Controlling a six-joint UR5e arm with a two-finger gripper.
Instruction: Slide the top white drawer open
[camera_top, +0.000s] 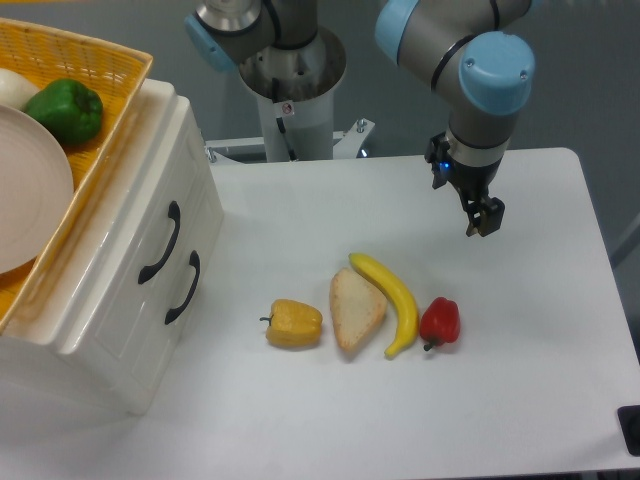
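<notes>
Camera view, from left to right: the top white drawer (150, 235) sits closed in the cabinet (120, 330) at the left edge of the desk (300, 420) — its black handle (160, 243) untouched. Near the desk's middle lie a yellow pepper (294, 324), bread (356, 309), a banana (392, 301) and a red pepper (440, 321). Toward the far right corner hangs the claw (483, 217) — holding nothing, its jaws wide open.

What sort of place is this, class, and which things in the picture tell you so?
Probably a robotics lab set up for household tasks. A robot arm with its gripper hangs over a plain white table, where food items such as a banana lie beside a small white drawer cabinet.
</notes>
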